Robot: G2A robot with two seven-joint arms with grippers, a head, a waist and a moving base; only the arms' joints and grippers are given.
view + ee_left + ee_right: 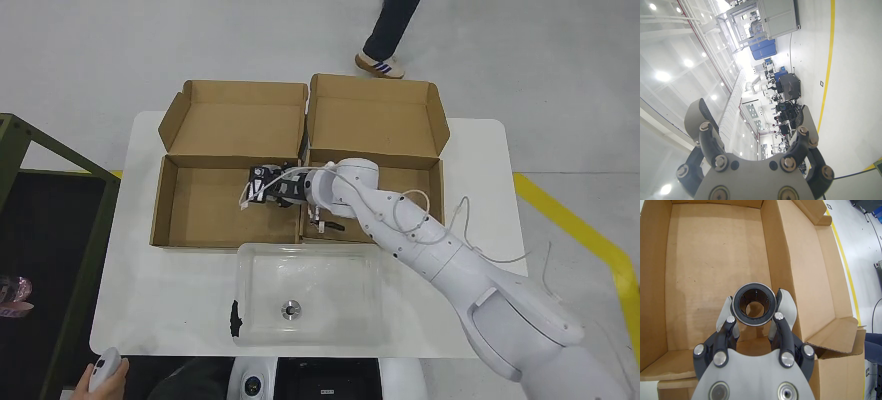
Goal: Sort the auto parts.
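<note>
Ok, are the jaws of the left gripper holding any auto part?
No, the left gripper is open, and nothing sits between its jaws.

— What has the right gripper got?
— A short black hollow cylinder with a silver metal rim, clamped between both fingers, its open end facing the camera.
— And beneath it?
— The bare floor of an open brown cardboard box. The cylinder hangs over it, close to one side wall.

Black hollow bearing, perhaps, over box
</note>
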